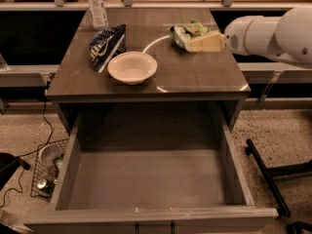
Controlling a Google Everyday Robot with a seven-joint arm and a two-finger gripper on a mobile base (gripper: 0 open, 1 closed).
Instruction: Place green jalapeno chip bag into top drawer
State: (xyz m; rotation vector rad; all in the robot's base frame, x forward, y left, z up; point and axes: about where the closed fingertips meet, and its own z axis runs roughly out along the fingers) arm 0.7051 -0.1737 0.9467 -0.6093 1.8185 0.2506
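The green jalapeno chip bag (187, 32) lies on the far right part of the table top (195, 74). My gripper (197, 44) reaches in from the right on a white arm; its pale yellow fingers hover well above the table top, in front of the bag's near right side. The top drawer (146, 179) is pulled wide open below the table top, a grey wooden box with a bare flat bottom.
A white bowl (132, 67) sits mid-table. A dark blue and white chip bag (106, 45) lies to its left rear. A clear water bottle (96, 6) stands at the back left. A wire basket (46, 172) sits on the floor left; a black stand leg (265, 172) at right.
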